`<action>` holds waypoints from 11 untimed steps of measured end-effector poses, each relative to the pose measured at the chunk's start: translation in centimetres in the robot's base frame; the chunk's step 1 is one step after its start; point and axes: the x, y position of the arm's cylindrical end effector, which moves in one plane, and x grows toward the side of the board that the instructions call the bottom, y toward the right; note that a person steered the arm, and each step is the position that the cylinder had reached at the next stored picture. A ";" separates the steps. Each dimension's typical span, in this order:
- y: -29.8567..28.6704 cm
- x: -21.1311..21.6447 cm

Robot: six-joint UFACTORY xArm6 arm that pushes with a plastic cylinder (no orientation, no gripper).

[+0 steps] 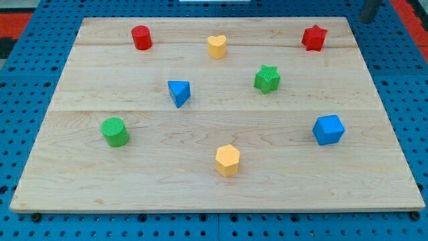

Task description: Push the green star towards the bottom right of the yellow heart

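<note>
The green star (267,79) lies on the wooden board (134,181), right of centre in its upper half. The yellow heart (216,46) sits up and to the left of it, near the board's top edge. The star is below and to the right of the heart, about a block's width apart. My tip (366,19) shows at the view's top right corner, just off the board's top right corner. It is far from the green star and touches no block.
A red star (313,37) sits at top right, nearest my tip. A red cylinder (141,37) is at top left, a blue triangle (178,92) left of centre, a green cylinder (115,131) at lower left, a yellow hexagon (227,160) at bottom centre and a blue cube (328,129) at right.
</note>
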 end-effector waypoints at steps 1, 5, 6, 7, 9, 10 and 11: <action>-2.1 0.1; -7.1 5.8; -10.4 5.9; -13.0 5.9; -13.6 5.9; -15.7 5.6; -16.6 6.0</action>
